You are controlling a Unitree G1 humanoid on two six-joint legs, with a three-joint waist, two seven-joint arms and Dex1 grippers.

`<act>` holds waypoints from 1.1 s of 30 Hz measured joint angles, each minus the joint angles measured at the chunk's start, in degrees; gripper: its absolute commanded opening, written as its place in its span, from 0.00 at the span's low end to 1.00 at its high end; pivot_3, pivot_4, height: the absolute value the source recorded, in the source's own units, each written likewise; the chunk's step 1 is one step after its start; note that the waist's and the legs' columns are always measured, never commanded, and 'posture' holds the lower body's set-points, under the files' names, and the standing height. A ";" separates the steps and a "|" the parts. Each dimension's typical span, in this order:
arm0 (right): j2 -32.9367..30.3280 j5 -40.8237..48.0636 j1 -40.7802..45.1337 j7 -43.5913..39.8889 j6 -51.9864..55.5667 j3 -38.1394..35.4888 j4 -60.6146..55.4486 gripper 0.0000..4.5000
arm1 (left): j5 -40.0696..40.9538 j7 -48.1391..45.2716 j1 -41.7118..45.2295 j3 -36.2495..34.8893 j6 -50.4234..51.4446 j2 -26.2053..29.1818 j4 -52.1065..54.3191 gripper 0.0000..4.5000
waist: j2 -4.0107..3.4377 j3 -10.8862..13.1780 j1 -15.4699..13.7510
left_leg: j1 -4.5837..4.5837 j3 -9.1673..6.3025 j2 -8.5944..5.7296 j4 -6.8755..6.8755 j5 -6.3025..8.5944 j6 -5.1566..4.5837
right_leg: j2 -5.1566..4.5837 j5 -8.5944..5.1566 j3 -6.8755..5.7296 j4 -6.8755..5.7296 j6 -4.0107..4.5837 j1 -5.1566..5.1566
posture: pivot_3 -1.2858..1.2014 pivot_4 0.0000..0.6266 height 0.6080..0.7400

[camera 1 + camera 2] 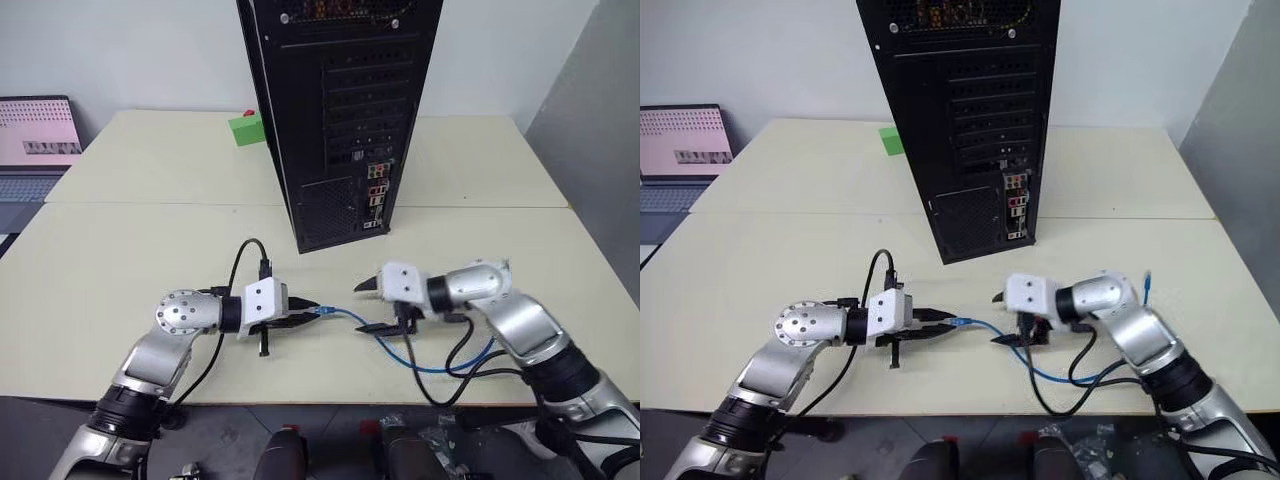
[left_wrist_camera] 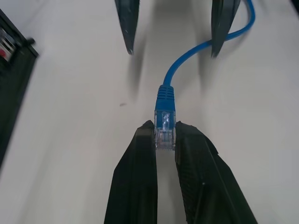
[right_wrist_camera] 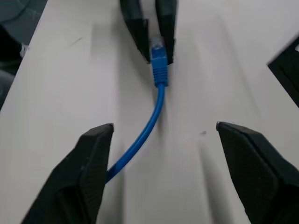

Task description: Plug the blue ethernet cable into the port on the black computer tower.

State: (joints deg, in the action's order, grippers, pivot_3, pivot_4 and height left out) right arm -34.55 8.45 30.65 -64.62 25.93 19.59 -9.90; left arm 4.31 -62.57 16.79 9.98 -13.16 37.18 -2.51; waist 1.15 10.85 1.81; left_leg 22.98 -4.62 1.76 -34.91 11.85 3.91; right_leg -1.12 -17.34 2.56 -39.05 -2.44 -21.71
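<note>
A: Nearest to the head camera, at about 8 o'clock, the left gripper is closed on the clear plug of the blue ethernet cable. The plug sits between the two fingertips.

B: And the right gripper, at about 4 o'clock?

A: Its jaws stand wide apart and hold nothing. The cable passes under one of them and makes a loop near the table front edge.

B: How far is the task, you think?

A: The plug is held, but it is well apart from the black computer tower, at 12 o'clock. To bring it there and push it in the port is not yet done, I judge.

B: Do the views differ?

A: Yes. The left wrist view shows the exact pinch on the plug. The head views show the tower's rear connectors, but which one is the port I cannot tell.
</note>
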 measured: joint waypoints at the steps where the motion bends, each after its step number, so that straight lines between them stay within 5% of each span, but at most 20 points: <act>1: 0.01 1.52 -0.55 -0.02 2.14 -1.11 -0.16 0.83 | -1.60 0.94 0.33 0.03 -3.76 0.03 -1.44 0.07 | 0.00 0.00 0.03 | -0.01 0.00 0.00 0.00 0.00 0.00 | 0.00 0.00 0.00 -0.01 0.00 0.00 | 0.52 0.24 1.00; 12: 6.75 17.68 -3.45 6.31 23.32 -8.12 -5.31 0.83 | -20.07 20.57 4.21 -0.85 -47.32 0.09 -19.96 0.07 | -0.01 0.00 -0.07 | 0.01 0.01 -0.02 0.00 0.00 0.00 | -0.02 0.03 0.01 -0.02 -0.04 0.00 | 0.52 0.24 1.00; 24: 13.53 20.72 -3.05 12.46 26.67 -7.51 -3.80 0.83 | -28.30 33.27 6.15 -1.07 -53.56 -0.39 -21.11 0.07 | -0.01 0.00 0.04 | 0.01 0.00 -0.02 0.00 0.00 0.00 | -0.01 0.04 -0.02 -0.05 -0.06 0.00 | 0.52 0.24 1.00; 33: 14.57 22.56 -2.10 14.38 27.69 -8.59 -2.26 0.31 | -29.48 35.91 6.01 -0.27 -53.54 0.07 -19.84 0.07 | -0.01 0.00 0.05 | 0.00 0.00 -0.02 0.00 0.00 0.00 | -0.01 0.04 -0.02 -0.05 -0.06 0.00 | 0.52 0.24 1.00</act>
State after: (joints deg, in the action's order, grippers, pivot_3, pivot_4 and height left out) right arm -19.98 31.01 28.55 -50.24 53.62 11.00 -12.15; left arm -25.17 -26.67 22.80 9.72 -66.70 37.25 -22.35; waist 1.13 10.84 1.86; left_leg 22.99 -4.62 1.74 -34.90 11.85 3.91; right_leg -1.13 -17.30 2.53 -39.10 -2.50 -21.71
